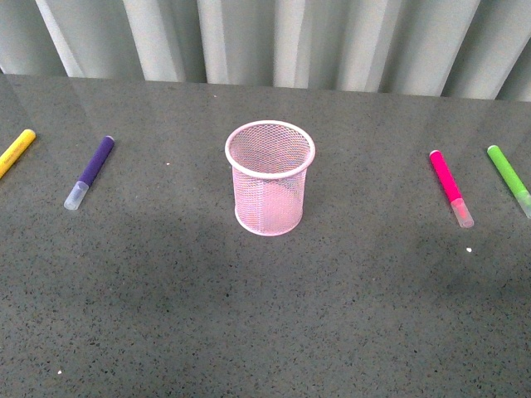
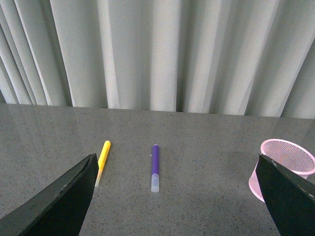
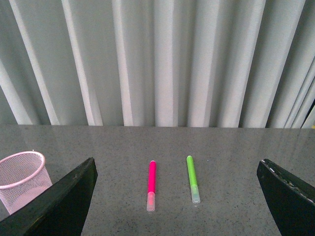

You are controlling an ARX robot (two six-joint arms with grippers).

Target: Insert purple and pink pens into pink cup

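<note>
The pink mesh cup (image 1: 270, 177) stands upright and empty in the middle of the grey table. The purple pen (image 1: 91, 171) lies flat to its left, the pink pen (image 1: 450, 186) lies flat to its right. Neither arm shows in the front view. In the left wrist view my left gripper (image 2: 179, 196) is open and empty, well short of the purple pen (image 2: 155, 166), with the cup (image 2: 283, 168) by one finger. In the right wrist view my right gripper (image 3: 177, 199) is open and empty, short of the pink pen (image 3: 151, 184); the cup (image 3: 22, 179) is beside it.
A yellow marker (image 1: 15, 151) lies at the far left edge, also in the left wrist view (image 2: 103, 158). A lime-green marker (image 1: 508, 177) lies at the far right, also in the right wrist view (image 3: 192, 184). A pleated grey curtain (image 1: 274, 37) closes the back of the table.
</note>
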